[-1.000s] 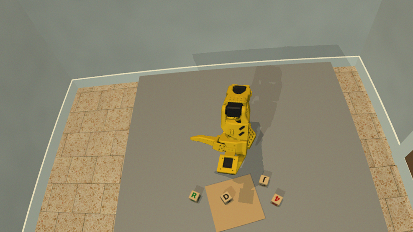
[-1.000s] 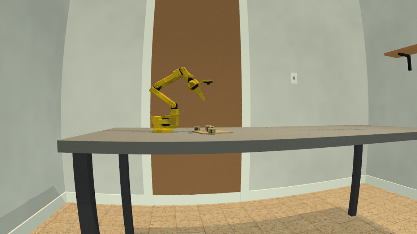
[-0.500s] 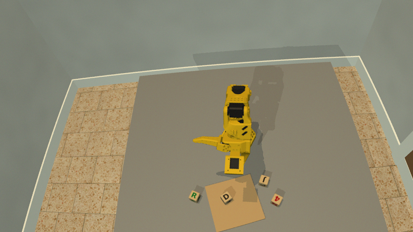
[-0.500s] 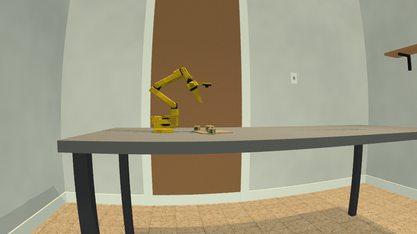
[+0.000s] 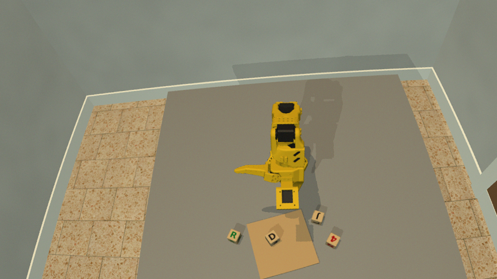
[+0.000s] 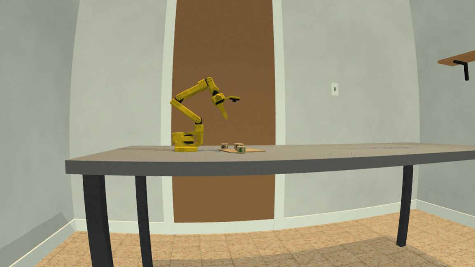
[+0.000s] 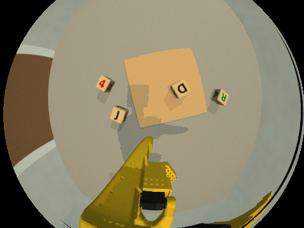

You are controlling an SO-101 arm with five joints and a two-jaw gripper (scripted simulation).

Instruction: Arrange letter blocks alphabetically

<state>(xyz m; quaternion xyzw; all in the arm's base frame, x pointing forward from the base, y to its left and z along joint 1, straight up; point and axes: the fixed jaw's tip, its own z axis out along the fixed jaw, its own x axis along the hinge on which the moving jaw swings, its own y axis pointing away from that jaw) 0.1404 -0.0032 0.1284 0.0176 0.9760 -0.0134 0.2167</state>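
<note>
My gripper is open and empty, high above the table on the base side of the mat. The mat lies flat. Block D lies on it, letter up, towards the right edge seen from the base. Block R lies off the mat to the right. Block J lies off it to the left. Seen from the base, J is nearly upright, while D and R look roughly upside down. The fixed fingertip is hidden in the top view.
The fourth block, with a red 4 on top, lies off the mat on the left seen from the base, farther out than J. All stand on the grey table. The arm's shadow falls across part of the mat.
</note>
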